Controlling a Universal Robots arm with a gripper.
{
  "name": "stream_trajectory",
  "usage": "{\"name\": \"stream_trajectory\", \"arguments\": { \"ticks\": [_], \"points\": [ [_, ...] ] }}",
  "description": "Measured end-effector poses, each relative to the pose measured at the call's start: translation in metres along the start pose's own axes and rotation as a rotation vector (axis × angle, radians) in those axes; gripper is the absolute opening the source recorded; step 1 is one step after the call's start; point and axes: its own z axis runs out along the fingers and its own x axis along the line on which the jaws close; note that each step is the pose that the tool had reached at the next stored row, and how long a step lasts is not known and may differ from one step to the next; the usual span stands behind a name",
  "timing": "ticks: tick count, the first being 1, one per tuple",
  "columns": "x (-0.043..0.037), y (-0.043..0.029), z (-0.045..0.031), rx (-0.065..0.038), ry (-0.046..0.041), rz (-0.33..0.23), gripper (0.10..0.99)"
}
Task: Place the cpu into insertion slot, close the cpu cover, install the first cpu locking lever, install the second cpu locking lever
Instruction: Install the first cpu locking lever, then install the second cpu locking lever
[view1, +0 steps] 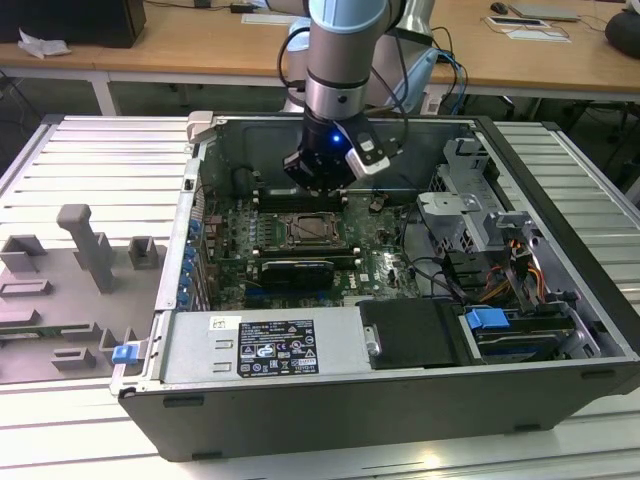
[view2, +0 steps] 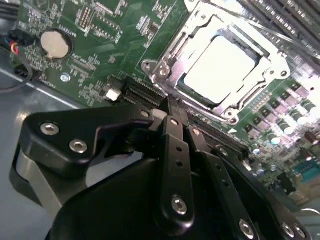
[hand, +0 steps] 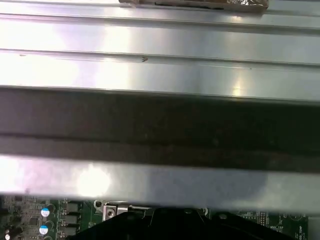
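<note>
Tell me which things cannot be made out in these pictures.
- Gripper, second wrist view: its fingertips are too close together and dark to tell open from shut.
- Cpu, second wrist view: glare washes out its top.
- Insertion slot, exterior view: too small to tell whether its locking levers are latched.
- Green circuit board, first wrist view: mostly hidden behind the case wall.

Pale silver cpu (view2: 218, 70), green circuit board (view2: 90, 55), black tool (view2: 172, 112)

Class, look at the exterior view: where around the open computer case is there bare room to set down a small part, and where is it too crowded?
Free: the ribbed metal table at the exterior view's left, behind the grey fixture blocks, and the strip in front of the case. Crowded: inside the case around the socket, where the gripper hangs, and the cabled drive bay.
</note>
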Motion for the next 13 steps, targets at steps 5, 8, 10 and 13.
{"name": "stream_trajectory", "arguments": {
  "ticks": [5, 8, 10, 13],
  "points": [
    [0.0002, -0.0036, -0.0003, 0.0, 0.0, 0.0, 0.106],
    [0.0003, -0.0048, -0.0003, 0.0, 0.0, 0.0, 0.106],
    [0.0003, -0.0057, -0.0004, 0.0, 0.0, 0.0, 0.106],
    [0.0003, -0.0067, -0.0005, 0.0, 0.0, 0.0, 0.106]
  ]
}}
